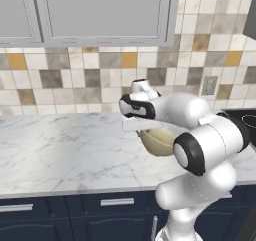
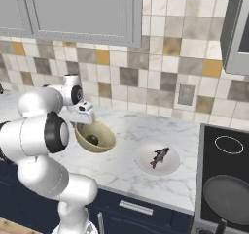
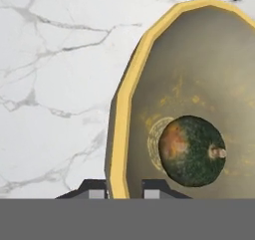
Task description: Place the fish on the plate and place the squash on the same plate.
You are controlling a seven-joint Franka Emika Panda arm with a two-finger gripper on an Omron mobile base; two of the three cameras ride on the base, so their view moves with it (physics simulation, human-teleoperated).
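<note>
From the left base view, you see the arm reaching out over the marble bench (image 1: pixel 60 145), its hand holding the tan bowl (image 1: pixel 156 141), which is mostly hidden behind the forearm. The squash cannot be made out here.

From the right base view, the fish (image 2: pixel 160 157) already lies on the white plate (image 2: pixel 143 166), so that half of the task looks done. The plate sits on the bench to the right of the bowl (image 2: pixel 96 136), near it but apart, and well short of the stove and frying pan (image 2: pixel 227 195) further right. The squash (image 2: pixel 92 140) rests in the bottom of the bowl, and the hand grips the bowl by its left rim.

From the hand view, you see the tool (image 3: pixel 124 188) with its two tips gripping the bowl's yellow rim (image 3: pixel 117 149). The squash (image 3: pixel 191 151) lies off to the right of the tips in this picture, down inside the bowl, its stub stem pointing right. It is roundish, with no strong long axis. You will likely need to keep hold of the rim and move the bowl with the squash in it.
</note>
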